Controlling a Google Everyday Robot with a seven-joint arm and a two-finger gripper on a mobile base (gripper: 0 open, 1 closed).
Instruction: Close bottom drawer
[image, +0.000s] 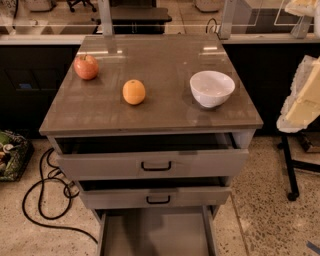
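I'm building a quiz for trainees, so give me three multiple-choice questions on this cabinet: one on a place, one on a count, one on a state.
1. Where is the gripper? A) right of the cabinet B) on the cabinet C) inside a drawer
2. How many fruits lie on the cabinet? A) one B) two C) four
3. The bottom drawer is: A) shut B) pulled out C) removed
Answers: 1 A, it hangs at the right edge; 2 B, an apple and an orange; 3 B, it juts far forward.

No text, label or number is legible anywhere, not even on the gripper (303, 100) at the right edge.
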